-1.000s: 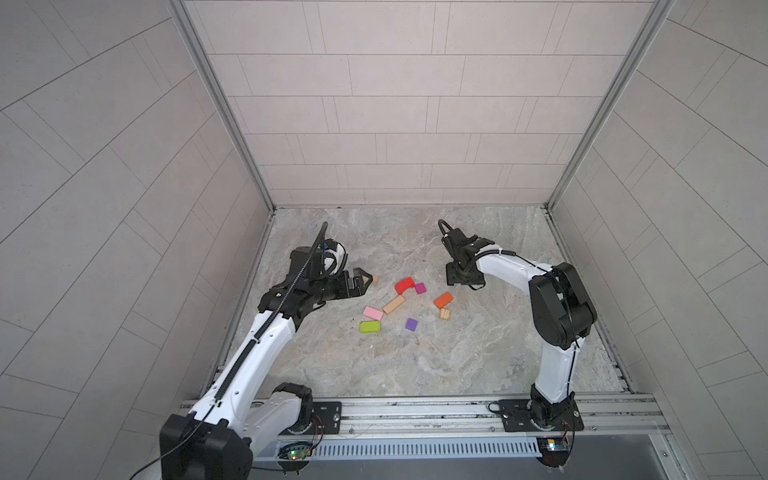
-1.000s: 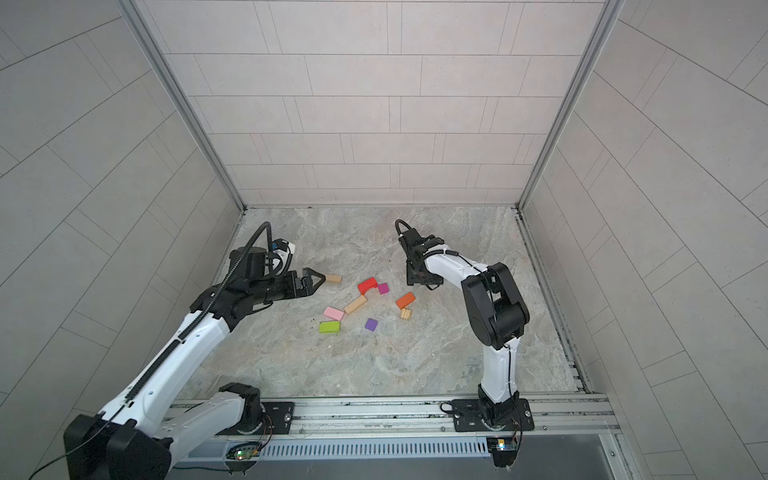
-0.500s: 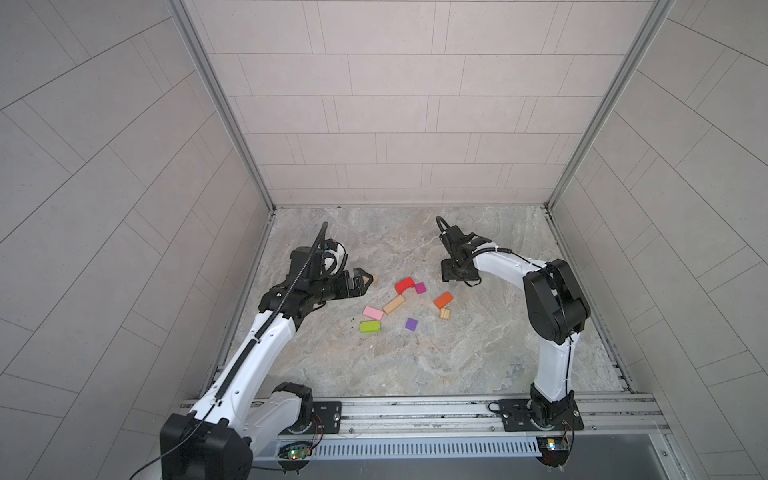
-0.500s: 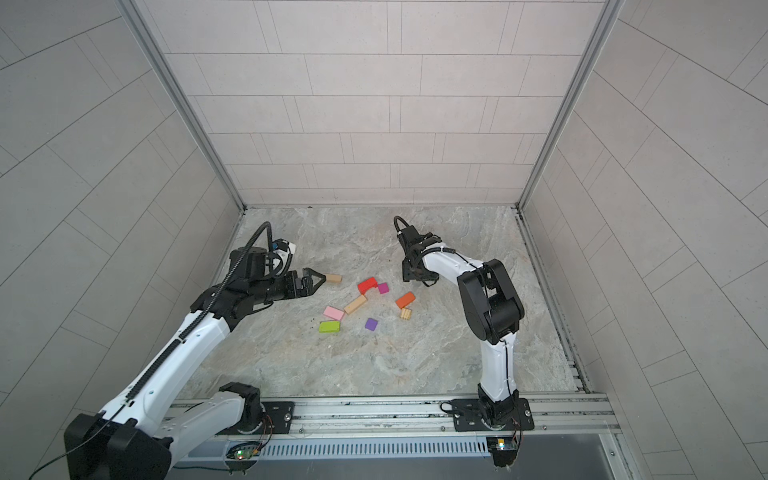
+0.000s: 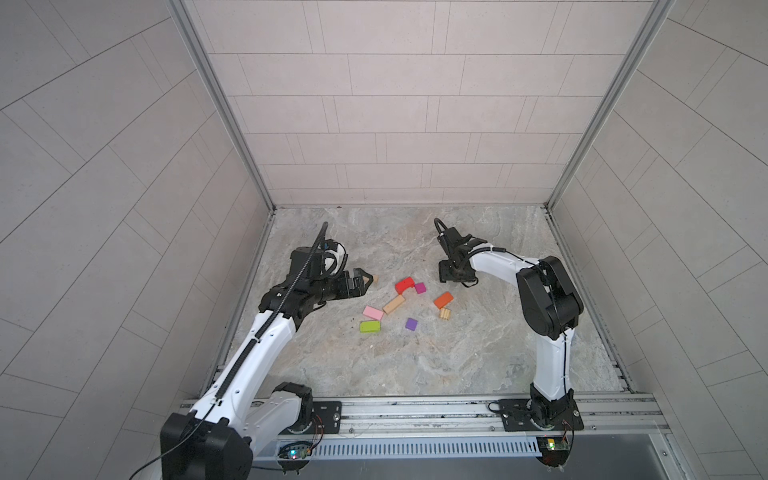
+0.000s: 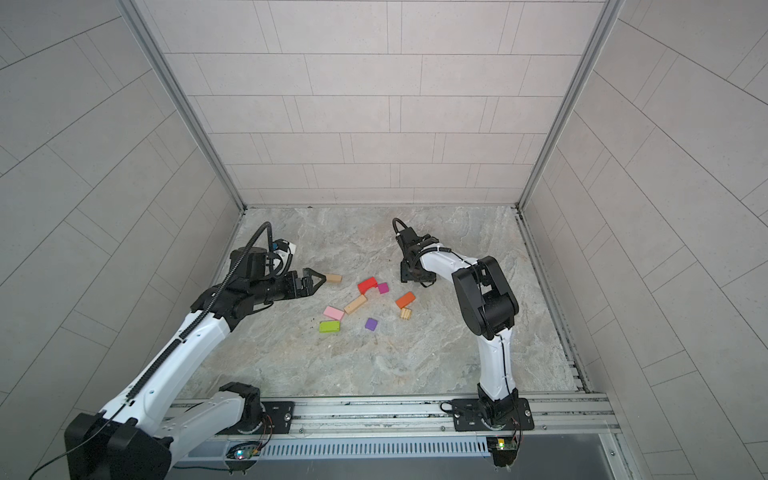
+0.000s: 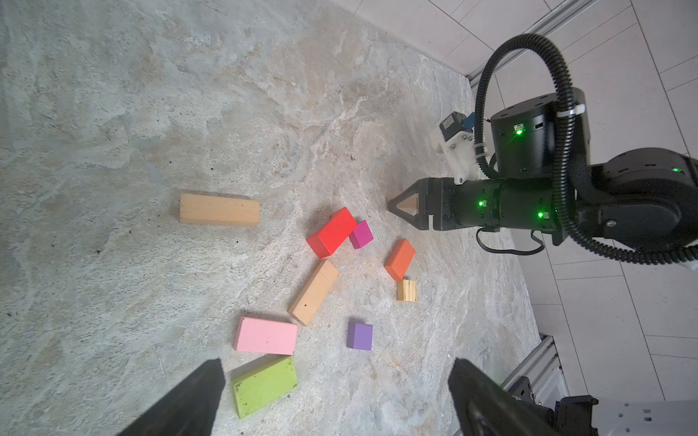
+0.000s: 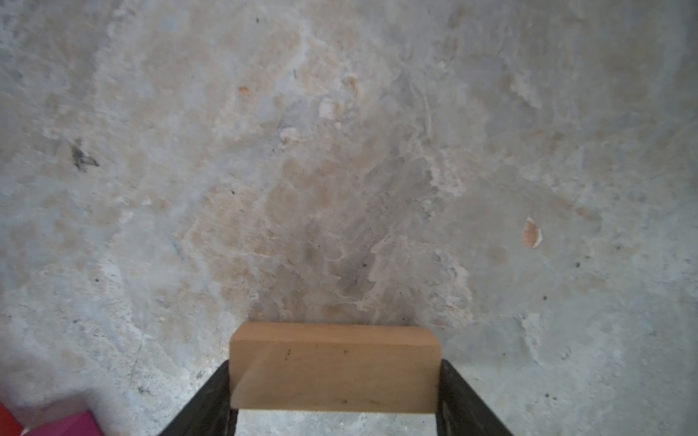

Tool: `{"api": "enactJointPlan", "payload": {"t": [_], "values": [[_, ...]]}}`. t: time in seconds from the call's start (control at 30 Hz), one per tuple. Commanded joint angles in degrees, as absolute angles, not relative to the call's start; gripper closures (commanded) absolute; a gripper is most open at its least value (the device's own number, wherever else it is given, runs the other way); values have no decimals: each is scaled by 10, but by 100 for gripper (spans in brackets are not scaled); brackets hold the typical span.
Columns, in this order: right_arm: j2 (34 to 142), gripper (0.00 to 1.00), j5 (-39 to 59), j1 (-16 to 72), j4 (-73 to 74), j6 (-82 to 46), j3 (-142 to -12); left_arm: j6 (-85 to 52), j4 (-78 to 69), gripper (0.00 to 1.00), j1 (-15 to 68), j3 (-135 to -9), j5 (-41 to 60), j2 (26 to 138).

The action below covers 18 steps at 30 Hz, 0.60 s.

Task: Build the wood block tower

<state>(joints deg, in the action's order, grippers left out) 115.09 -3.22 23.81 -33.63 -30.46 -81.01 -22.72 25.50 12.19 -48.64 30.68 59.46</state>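
Right claw (image 8: 335, 364) pinches a tan bar (image 8: 335, 381) between both fingers, low at the tabletop (image 8: 340, 151), magenta cube (image 7: 361, 234) just beside; left claw (image 7: 336, 362) gapes wide, empty.

In both top views the left arm (image 5: 266, 336) climbs from the lower left of the frame and stretches toward the centre, gripper nearly level. The left tool (image 5: 362, 281) points right; in the left wrist view its fingers (image 7: 192, 404) stand spread wide. The right arm (image 5: 548, 361) rises at the lower right, folds sharply at the elbow and reaches left, wrist bent downward. The right tool (image 5: 447, 275) grips a tan block (image 8: 334, 368) between its jaws.
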Motion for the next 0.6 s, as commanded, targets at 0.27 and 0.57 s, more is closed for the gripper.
{"api": "enactJointPlan", "payload": {"t": [0.27,0.57], "values": [[1154,14,-28,236,-340,-310,-820,-230,283,0,123,-496,264,627],[1093,1,-19,236,-353,-298,-811,-222,333,0,125,-526,168,681]]}}
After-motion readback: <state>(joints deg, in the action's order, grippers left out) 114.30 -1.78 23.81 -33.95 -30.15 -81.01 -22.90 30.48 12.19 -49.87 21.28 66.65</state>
